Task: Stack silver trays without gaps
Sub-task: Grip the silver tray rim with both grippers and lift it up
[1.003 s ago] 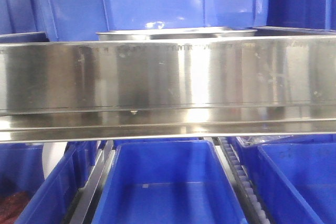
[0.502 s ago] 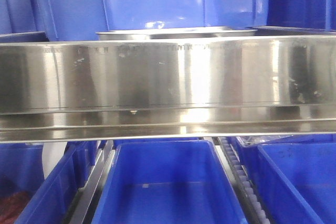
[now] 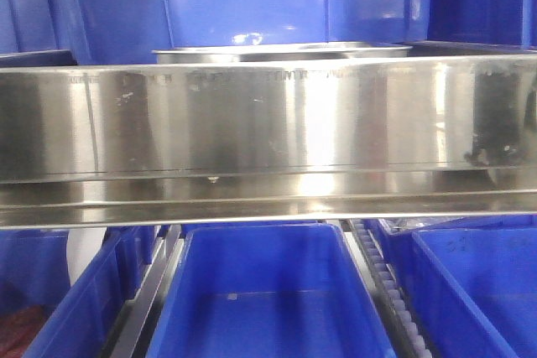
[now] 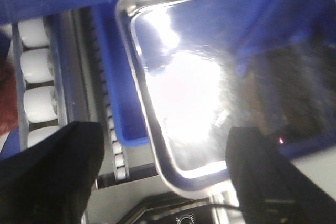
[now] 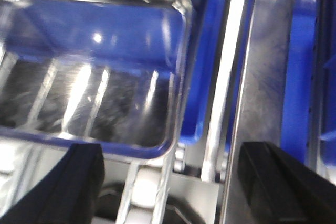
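One broad steel band (image 3: 268,132) runs level across the whole front view. Below it stand three blue crates (image 3: 267,291) side by side, open upward. More blue crate walls rise behind the band, too cropped to count.

One silver tray (image 3: 281,52) shows just above the band's top edge, near the middle. It is level and open side up, and its visible side runs left to right across the view. Each wrist view also shows one tray sitting over a blue crate, but both are cut off, so its long axis cannot be told there.

The left gripper (image 4: 163,182) is spread wide and grips nothing, with a rounded tray corner between its fingers in the view. The right gripper (image 5: 173,182) is likewise spread and empty, near another tray corner.

Four white rollers (image 4: 37,66) line the left edge of the left wrist view.
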